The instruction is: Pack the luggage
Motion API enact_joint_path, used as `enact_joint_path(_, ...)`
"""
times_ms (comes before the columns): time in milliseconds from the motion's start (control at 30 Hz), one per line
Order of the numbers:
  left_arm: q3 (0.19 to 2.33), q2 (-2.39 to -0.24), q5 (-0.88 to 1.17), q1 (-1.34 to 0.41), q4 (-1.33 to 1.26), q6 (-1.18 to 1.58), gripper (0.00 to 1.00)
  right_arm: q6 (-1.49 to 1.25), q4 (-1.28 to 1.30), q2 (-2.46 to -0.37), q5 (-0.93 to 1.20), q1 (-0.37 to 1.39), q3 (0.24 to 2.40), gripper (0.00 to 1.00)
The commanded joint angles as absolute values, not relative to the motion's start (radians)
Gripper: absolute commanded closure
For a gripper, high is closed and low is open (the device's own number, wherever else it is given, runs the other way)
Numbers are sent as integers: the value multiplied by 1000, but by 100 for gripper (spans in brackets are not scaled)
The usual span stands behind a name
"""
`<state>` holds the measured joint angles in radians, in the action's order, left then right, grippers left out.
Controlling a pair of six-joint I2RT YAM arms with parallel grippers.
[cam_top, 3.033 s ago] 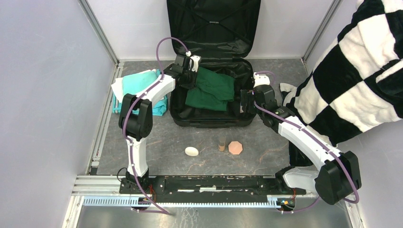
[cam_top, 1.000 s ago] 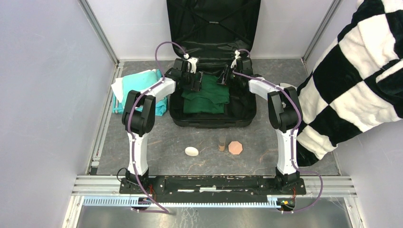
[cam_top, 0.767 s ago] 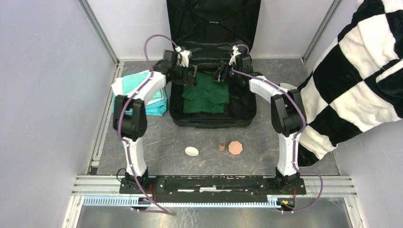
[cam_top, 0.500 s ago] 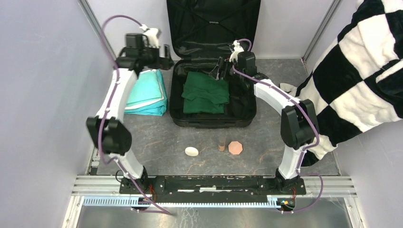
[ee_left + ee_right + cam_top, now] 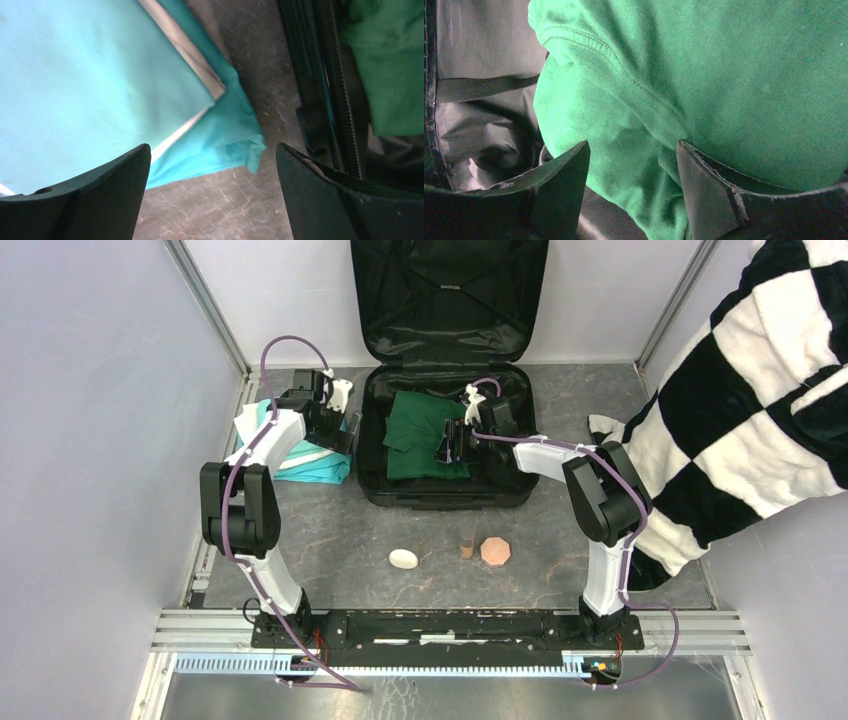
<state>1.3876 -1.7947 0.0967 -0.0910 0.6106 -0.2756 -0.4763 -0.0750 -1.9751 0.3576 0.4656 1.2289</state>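
The luggage (image 5: 445, 497) lies open on the floor, its lid (image 5: 448, 300) upright against the back wall. A dark green garment (image 5: 420, 435) is folded in its left half. My right gripper (image 5: 446, 446) is open and low over that garment's right edge. In the right wrist view a fold of the green garment (image 5: 724, 70) bulges between the spread fingers of the right gripper (image 5: 634, 155). My left gripper (image 5: 350, 430) hangs open above the right corner of a folded teal cloth pile (image 5: 300, 445). The left wrist view shows the left gripper (image 5: 212, 157) wide open over the teal cloth (image 5: 100, 85) and bare floor.
On the floor in front of the luggage lie a white oval object (image 5: 403, 558), a small brown cylinder (image 5: 466, 540) and a pink octagonal piece (image 5: 495, 551). A black-and-white checkered blanket (image 5: 760, 390) fills the right side. The luggage's zip rim (image 5: 320, 100) runs just right of my left fingers.
My left arm left the luggage, swung left and came down over the teal pile. My right gripper closed a little and moved from the back of the luggage forward along the green garment.
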Motion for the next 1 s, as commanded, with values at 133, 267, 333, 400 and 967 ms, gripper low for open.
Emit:
enact_joint_path(133,1415,-1832,3,-84,435,-332,1,-449,-95,-1835,394,461,1181,28)
enact_joint_path(267,1438,-1877,3,-80,421,-332,6,-460,-106,-1780,400,473,1158,28)
enact_joint_path(333,1451,-1902,3,-72,420,-331,8,-462,-106,-1752,396,482,1148,28)
enact_joint_path(400,1458,-1923,3,-59,414,-316,9,-456,-103,-1720,381,491,1129,29)
enact_joint_path(967,1481,-1960,206,46,452,-279,34,-430,-76,-1632,340,505,1038,33)
